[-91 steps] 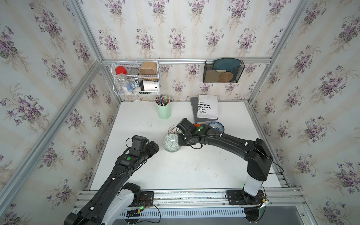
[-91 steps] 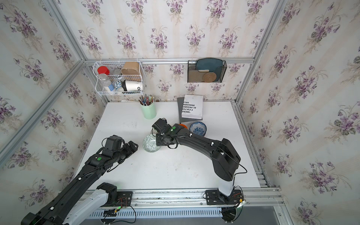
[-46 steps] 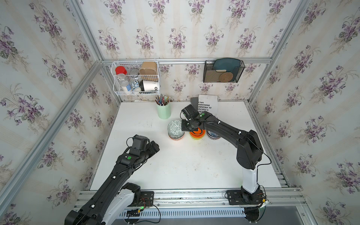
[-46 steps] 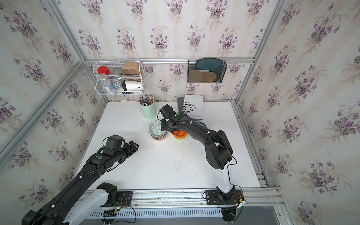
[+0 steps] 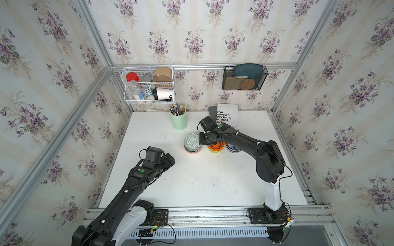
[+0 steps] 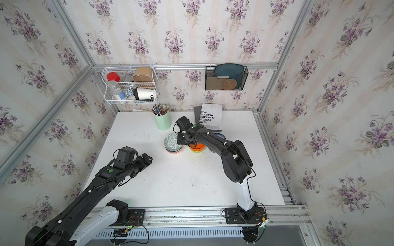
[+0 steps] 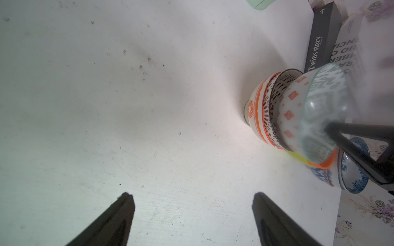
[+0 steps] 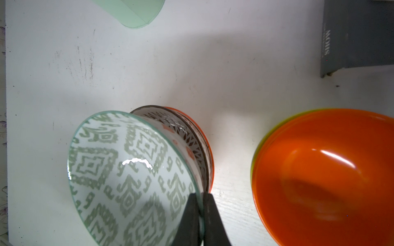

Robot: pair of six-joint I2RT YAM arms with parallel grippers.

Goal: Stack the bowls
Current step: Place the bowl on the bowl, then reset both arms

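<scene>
Two small patterned bowls point(image 7: 275, 102) stand stacked far-centre on the white bench point(image 5: 202, 183); right gripper point(image 8: 200, 197) pinches the rim of a grey-green patterned bowl point(image 5: 191, 142) atop them. Left gripper point(image 7: 193, 194) hangs wide, empty.

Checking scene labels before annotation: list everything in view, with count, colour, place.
grey-green patterned bowl: 1, grey-green on white, tilted atop the stack by the pencil cup
bowls under it: 2, black-white radial bowl, orange-white leaf bowl lowest
orange bowl: 1, orange, nested in lime bowl, beside that stack
blue-floral bowls: 2, blue-white, nested, beside the orange pair
pencil cup: 1, mint green, back of table
books: 2, grey and white, table's back edge
wire basket: 1, white, back wall, holds jars
mesh rack: 1, black, back wall, holds teal plate
table: 1, white
left gripper: open, over bare table
right gripper: shut on grey-green bowl's rim
</scene>
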